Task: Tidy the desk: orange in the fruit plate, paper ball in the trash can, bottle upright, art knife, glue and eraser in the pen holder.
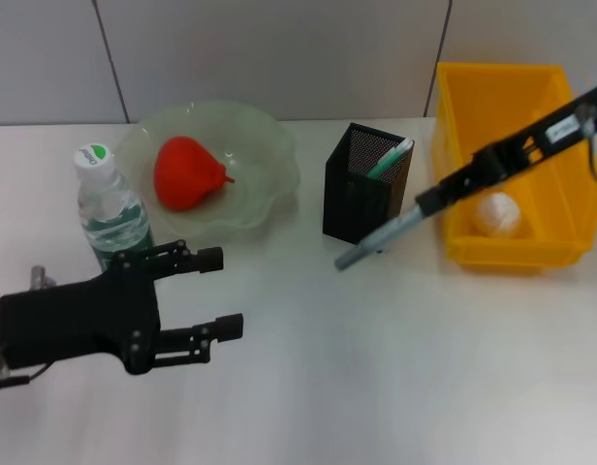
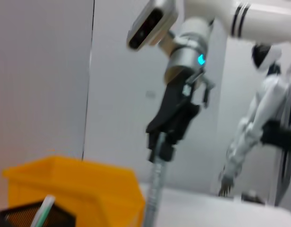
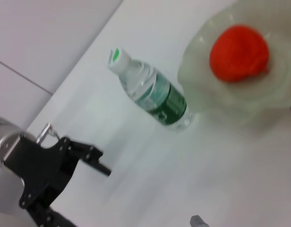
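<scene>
The red-orange orange (image 1: 187, 172) lies in the pale-green fruit plate (image 1: 271, 145), and the bottle (image 1: 109, 208) stands upright beside it. A white paper ball (image 1: 497, 215) rests inside the yellow trash can (image 1: 512, 116). My right gripper (image 1: 429, 201) is shut on a slim grey tool, seemingly the art knife (image 1: 376, 239), held slanted just right of the black mesh pen holder (image 1: 361, 194). A green-and-white stick (image 1: 391, 158) stands in the holder. My left gripper (image 1: 226, 293) hangs open near the bottle, holding nothing. The eraser is out of view.
The trash can sits at the table's back right, close to the pen holder. A tiled wall runs behind the table. The right wrist view shows the bottle (image 3: 152, 92), the orange (image 3: 239, 52) and the knife's tip (image 3: 198, 221).
</scene>
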Robot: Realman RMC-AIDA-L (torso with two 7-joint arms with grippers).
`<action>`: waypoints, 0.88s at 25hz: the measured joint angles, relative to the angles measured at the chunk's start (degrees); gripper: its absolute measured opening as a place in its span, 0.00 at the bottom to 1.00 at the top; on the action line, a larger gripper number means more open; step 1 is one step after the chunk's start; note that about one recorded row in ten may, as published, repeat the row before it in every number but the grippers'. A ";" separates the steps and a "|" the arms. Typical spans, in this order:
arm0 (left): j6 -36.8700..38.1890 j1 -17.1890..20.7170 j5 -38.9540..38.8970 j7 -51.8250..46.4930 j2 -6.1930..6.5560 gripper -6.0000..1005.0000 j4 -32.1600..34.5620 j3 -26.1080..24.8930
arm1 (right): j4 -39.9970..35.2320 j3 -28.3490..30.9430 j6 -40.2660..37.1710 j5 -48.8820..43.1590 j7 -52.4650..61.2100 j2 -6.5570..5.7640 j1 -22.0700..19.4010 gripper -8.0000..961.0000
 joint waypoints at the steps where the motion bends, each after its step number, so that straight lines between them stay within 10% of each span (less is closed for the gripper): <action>1: 0.60 0.20 -0.37 1.31 0.01 0.79 -1.08 -0.29 | -0.82 0.67 -0.62 0.00 0.29 -0.61 0.45 0.18; 11: -0.65 1.73 -1.93 15.72 -0.65 0.79 -11.95 -1.19 | -2.55 0.65 -4.82 -4.51 5.76 -7.15 9.20 0.18; 22: -2.08 2.33 -1.37 18.32 -0.76 0.79 -15.04 -0.70 | -3.19 0.29 -2.81 -26.29 6.02 -3.56 21.11 0.19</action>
